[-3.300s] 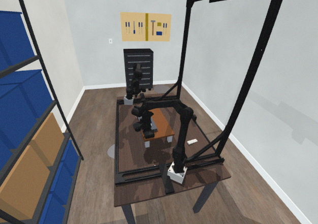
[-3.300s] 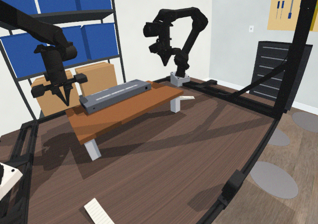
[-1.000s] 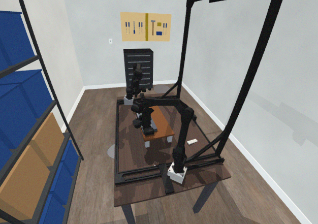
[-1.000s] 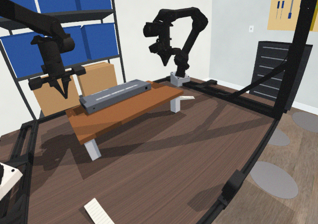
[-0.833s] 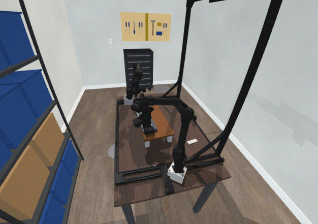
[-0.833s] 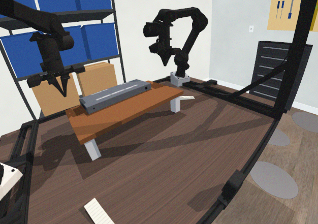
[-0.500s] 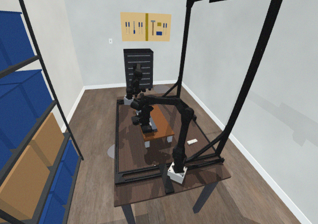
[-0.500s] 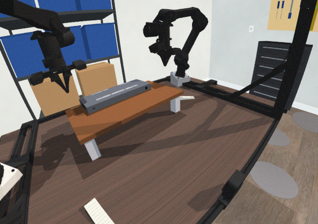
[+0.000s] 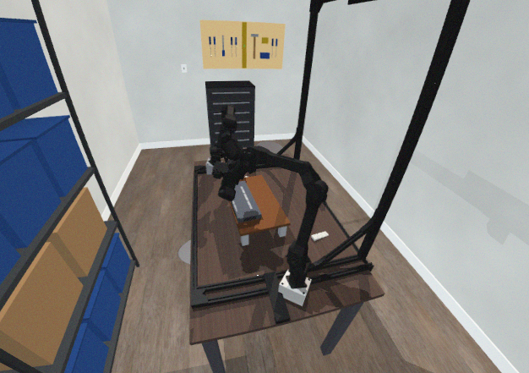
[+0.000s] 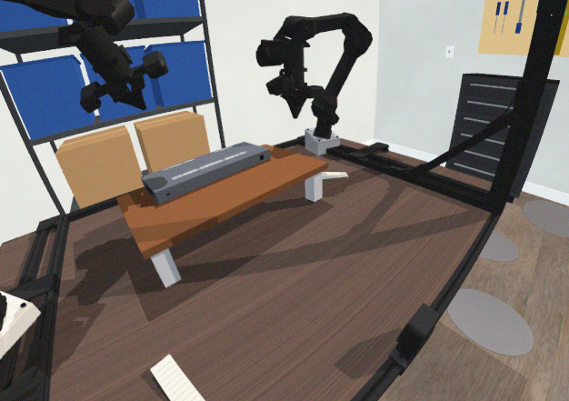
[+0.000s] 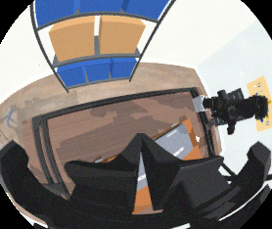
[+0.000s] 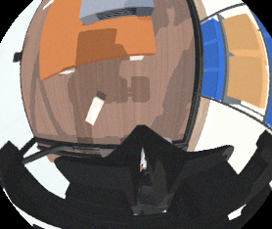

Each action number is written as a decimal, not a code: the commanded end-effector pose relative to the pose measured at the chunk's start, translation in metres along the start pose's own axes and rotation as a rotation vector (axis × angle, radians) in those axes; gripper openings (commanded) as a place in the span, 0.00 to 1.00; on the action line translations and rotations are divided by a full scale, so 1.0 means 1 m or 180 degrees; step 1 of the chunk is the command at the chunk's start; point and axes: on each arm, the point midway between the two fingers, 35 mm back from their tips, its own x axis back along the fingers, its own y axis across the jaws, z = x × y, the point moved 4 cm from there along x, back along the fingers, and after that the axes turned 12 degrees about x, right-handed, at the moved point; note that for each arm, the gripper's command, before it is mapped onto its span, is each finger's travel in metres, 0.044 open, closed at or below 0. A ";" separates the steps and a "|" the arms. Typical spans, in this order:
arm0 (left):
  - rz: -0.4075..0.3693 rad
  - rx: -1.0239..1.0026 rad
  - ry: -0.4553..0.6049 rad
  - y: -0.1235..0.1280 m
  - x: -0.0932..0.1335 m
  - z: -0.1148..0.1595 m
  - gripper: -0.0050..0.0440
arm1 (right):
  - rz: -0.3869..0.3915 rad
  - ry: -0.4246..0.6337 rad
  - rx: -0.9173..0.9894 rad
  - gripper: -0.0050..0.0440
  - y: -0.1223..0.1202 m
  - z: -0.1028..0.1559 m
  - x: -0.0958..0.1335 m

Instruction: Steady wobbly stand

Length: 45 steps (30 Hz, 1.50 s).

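The orange-brown stand [image 9: 269, 202] [image 10: 238, 198] [image 12: 57, 44] has pale legs; I cannot tell whether every foot touches the table. The grey network switch [image 9: 247, 204] [image 10: 206, 171] [image 11: 166, 142] [image 12: 115, 11] lies lengthwise on it, toward the shelf side. One cream wedge [image 9: 319, 236] [image 10: 176, 380] lies on the table, away from the stand. Another wedge [image 10: 337, 175] [image 12: 95, 110] lies beyond the stand's end, on the right arm's side. My left gripper [image 10: 144, 106] [image 11: 140, 136] is shut and empty, raised above the stand and switch. My right gripper [image 10: 295, 115] [image 12: 141, 128] is shut and empty, raised near its own base.
A black frame [image 9: 194, 232] [image 10: 459, 275] borders the table, with uprights and an overhead bar. The left arm reaches over the stand in the top view. A shelf [image 9: 81, 139] with blue bins and cardboard boxes stands beside the table. A dark drawer cabinet [image 9: 231, 99] stands beyond it.
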 end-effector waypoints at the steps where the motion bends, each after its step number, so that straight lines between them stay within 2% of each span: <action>1: 0.0272 -0.0196 -0.0278 -0.020 0.015 -0.013 0.10 | 0.0000 0.0000 0.0000 0.10 0.000 0.000 0.000; 9: 0.1101 -0.0800 -0.1248 -0.081 0.076 -0.049 0.10 | 0.0000 0.0000 0.0000 0.10 0.000 0.000 0.000; 15: 0.1101 -0.0800 -0.1248 -0.081 0.076 -0.049 0.10 | 0.0000 0.0000 0.0000 0.10 0.000 0.000 0.000; 20: 0.1498 -0.1055 -0.1761 -0.107 0.119 -0.058 0.10 | 0.0000 0.0000 0.0000 0.10 0.000 0.000 0.000; 26: 0.1991 -0.1388 -0.2505 -0.138 0.182 -0.066 0.10 | 0.0000 0.0000 0.0000 0.10 0.000 0.000 0.000; 32: 0.1991 -0.1388 -0.2505 -0.138 0.182 -0.066 0.10 | 0.0000 0.0000 0.0000 0.10 0.000 0.000 0.000; 33: 0.2047 -0.1394 -0.2552 -0.137 0.190 -0.063 0.10 | 0.0000 0.0000 0.0000 0.10 0.000 0.000 0.000; 43: 0.2741 -0.1795 -0.3802 -0.164 0.302 -0.055 0.10 | 0.0000 0.0000 0.0000 0.10 0.000 0.000 0.000; 45: 0.2741 -0.1795 -0.3802 -0.164 0.302 -0.055 0.10 | 0.0000 0.0000 0.0000 0.10 0.000 0.000 0.000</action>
